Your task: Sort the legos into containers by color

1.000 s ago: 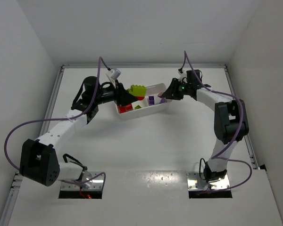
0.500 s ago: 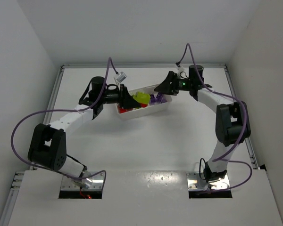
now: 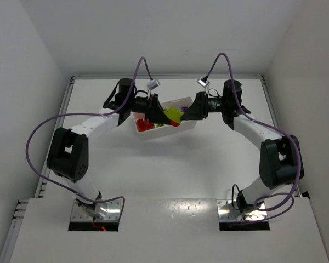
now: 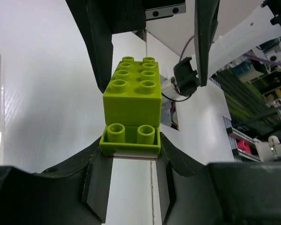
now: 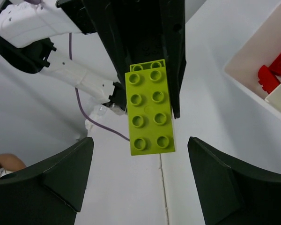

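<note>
A yellow-green lego clump hangs over the white tray, with my left gripper shut on it. In the left wrist view the left gripper pinches the clump's small lower brick, which has a red sliver under it; a larger yellow-green brick sits on top. My right gripper faces it, open. In the right wrist view the right gripper stands wide open, the clump just beyond its fingertips. Red legos lie in the tray's left compartment, purple ones further right.
In the right wrist view the tray's wall and red bricks lie to the right. Purple cables loop off both arms. The raised table rim runs along the left, with walls close on three sides.
The left arm has carried the yellow-green clump rightward over the tray. The right gripper has opened, lifted from the tray's right end and turned to face the clump.
</note>
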Robot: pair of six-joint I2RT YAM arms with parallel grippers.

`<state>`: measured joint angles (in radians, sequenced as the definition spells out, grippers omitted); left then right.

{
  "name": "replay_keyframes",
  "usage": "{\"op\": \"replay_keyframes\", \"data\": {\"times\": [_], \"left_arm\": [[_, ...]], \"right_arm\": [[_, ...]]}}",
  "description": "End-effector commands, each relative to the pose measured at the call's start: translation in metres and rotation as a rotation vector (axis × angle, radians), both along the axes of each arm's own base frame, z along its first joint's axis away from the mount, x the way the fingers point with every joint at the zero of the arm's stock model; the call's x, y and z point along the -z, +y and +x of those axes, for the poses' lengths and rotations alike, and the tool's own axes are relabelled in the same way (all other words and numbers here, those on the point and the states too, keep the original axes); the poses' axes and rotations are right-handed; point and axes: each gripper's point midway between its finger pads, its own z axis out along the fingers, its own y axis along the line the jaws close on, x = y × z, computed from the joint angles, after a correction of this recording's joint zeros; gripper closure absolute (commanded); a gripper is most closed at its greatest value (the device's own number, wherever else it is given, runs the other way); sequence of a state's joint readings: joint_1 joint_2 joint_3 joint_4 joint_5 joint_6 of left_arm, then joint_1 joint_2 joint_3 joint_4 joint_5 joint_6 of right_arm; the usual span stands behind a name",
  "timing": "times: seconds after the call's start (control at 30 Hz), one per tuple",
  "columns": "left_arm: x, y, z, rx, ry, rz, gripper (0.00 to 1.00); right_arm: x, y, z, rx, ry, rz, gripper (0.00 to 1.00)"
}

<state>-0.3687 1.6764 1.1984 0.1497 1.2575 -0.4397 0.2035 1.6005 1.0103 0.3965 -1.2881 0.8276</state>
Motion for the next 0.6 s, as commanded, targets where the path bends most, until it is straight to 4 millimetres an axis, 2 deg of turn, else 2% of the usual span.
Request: {"op": "replay_keyframes", "data": {"times": [0.0, 0.13, 0.4, 0.57], "left_arm": [[-0.014, -0.005, -0.011, 0.101, -0.058, -0.038, 0.95], [-0.013, -0.008, -0.014, 0.120, -0.049, -0.036, 0.95], [-0.012, -0.013, -0.020, 0.139, -0.058, -0.036, 0.95], [-0.008, -0.013, -0.020, 0.131, -0.051, -0.029, 0.95]], "right_arm": [[-0.018, 0.003, -0.015, -0.055, -0.113, 0.027, 0.19], [-0.017, 0.004, -0.011, -0.034, -0.122, 0.024, 0.19], [-0.017, 0.008, -0.006, -0.032, -0.121, 0.023, 0.44], [-0.016, 0.014, -0.012, -0.073, -0.119, 0.019, 0.52]]}}
